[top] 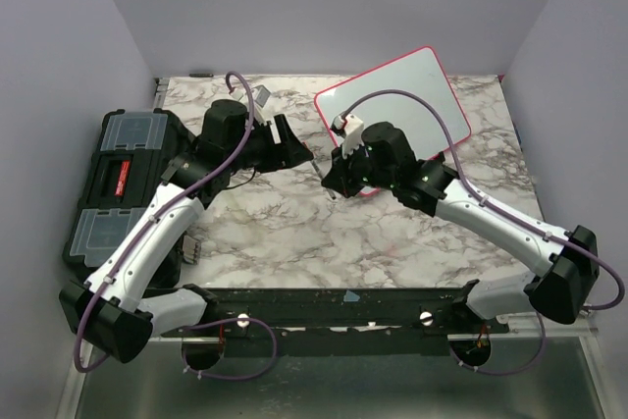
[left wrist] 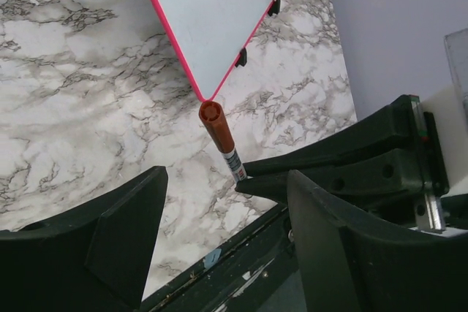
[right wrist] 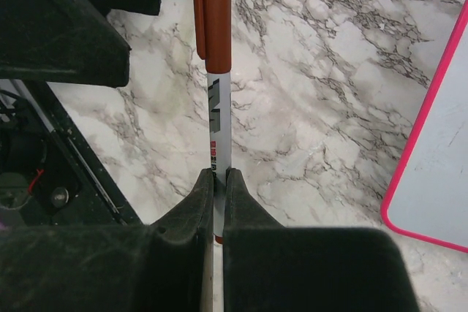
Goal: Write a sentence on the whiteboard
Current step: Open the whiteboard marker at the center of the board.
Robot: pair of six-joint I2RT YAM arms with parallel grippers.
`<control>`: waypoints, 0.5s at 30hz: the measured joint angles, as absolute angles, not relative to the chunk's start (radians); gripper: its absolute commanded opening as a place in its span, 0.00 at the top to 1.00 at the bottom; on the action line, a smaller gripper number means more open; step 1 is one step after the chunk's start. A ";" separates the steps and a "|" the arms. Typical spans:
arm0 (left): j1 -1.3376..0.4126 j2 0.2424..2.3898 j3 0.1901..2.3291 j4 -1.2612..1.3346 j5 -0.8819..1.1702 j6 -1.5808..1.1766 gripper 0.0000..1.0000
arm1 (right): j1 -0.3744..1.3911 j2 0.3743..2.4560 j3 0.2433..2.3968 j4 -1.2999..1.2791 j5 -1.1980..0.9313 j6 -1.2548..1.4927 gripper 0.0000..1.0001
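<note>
right jaws — clamped on marker (right wrist: 217, 107) | left jaws — apart | whiteboard (top: 407, 95) beside right jaws

On my top feed I see 3 plain pale lavender-grey walls (top: 324, 7) boxing in a white marble-patterned tabletop with grey veins (top: 294, 233). The light is soft and even, and the shadows on the marble are faint. A black plastic toolbox with clear lidded compartments (top: 118, 183) sits at the tabletop's left edge. A black bar (top: 334, 306) runs along the near edge, and beyond it lies a dull grey metal surface (top: 343, 394).
</note>
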State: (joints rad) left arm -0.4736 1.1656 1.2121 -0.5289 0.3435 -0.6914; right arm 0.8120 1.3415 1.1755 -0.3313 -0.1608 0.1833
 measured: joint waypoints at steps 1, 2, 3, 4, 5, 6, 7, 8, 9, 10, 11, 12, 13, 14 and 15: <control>-0.474 1.165 1.214 -0.530 0.335 -0.696 0.33 | 0.822 1.351 1.182 -0.339 -0.145 0.178 0.99; -0.474 1.165 1.216 -0.530 0.327 -0.701 0.33 | 0.831 1.360 1.190 -0.347 -0.128 0.171 0.99; -0.474 1.165 1.216 -0.530 0.322 -0.705 0.33 | 0.839 1.367 1.195 -0.349 -0.114 0.164 0.99; -0.474 1.165 1.215 -0.530 0.316 -0.709 0.33 | 0.846 1.373 1.200 -0.352 -0.098 0.158 0.99; -0.474 1.165 1.215 -0.530 0.311 -0.714 0.34 | 0.850 1.377 1.205 -0.356 -0.086 0.154 0.99; -0.474 1.165 1.215 -0.530 0.306 -0.719 0.34 | 0.855 1.380 1.208 -0.358 -0.075 0.150 0.99; -0.474 1.165 1.215 -0.530 0.300 -0.727 0.34 | 0.859 1.381 1.209 -0.360 -0.067 0.147 0.99; -0.474 1.165 1.215 -0.530 0.298 -0.729 0.35 | 0.860 1.381 1.209 -0.361 -0.057 0.143 0.99; -0.474 1.165 1.213 -0.529 0.293 -0.735 0.36 | 0.863 1.381 1.209 -0.363 -0.044 0.139 0.99; -0.474 1.165 1.212 -0.528 0.289 -0.740 0.37 | 0.865 1.381 1.209 -0.363 -0.034 0.137 0.99; -0.474 1.165 1.209 -0.525 0.287 -0.746 0.40 | 0.869 1.382 1.209 -0.365 -0.024 0.134 0.99; -0.474 1.165 1.206 -0.521 0.283 -0.757 0.42 | 0.871 1.382 1.209 -0.366 -0.015 0.131 0.99; -0.474 1.165 1.205 -0.520 0.282 -0.758 0.43 | 0.875 1.384 1.210 -0.367 -0.009 0.129 0.99; -0.474 1.165 1.204 -0.518 0.282 -0.762 0.43 | 0.878 1.386 1.211 -0.369 -0.003 0.128 0.99; -0.474 1.166 1.204 -0.516 0.281 -0.770 0.44 | 0.883 1.388 1.212 -0.369 0.004 0.128 0.99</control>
